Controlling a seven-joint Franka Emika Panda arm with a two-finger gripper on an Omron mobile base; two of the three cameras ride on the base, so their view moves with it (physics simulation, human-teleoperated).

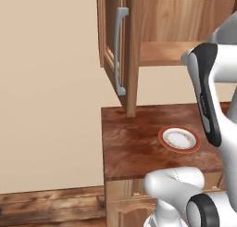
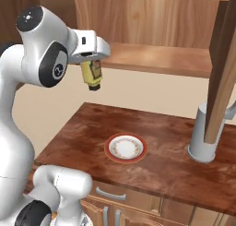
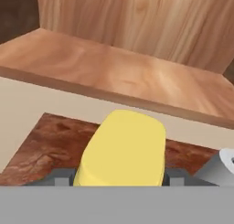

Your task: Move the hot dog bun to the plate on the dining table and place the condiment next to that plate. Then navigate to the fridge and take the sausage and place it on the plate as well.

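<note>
Right base view: claw gripping condiment.

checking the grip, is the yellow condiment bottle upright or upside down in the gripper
Upside down: in the right base view the condiment bottle hangs from the gripper with its dark cap end pointing down, above the counter.

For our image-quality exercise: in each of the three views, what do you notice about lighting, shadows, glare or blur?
Left base view: even flat light, soft blur over the red-rimmed white plate and the glossy reddish-brown counter. Right base view: faint sheen on the counter, the small yellow squeeze bottle hanging from the gripper reads fairly sharp. Hand view: the bottle looms close, smooth and featureless, with no hard shadows.
</note>
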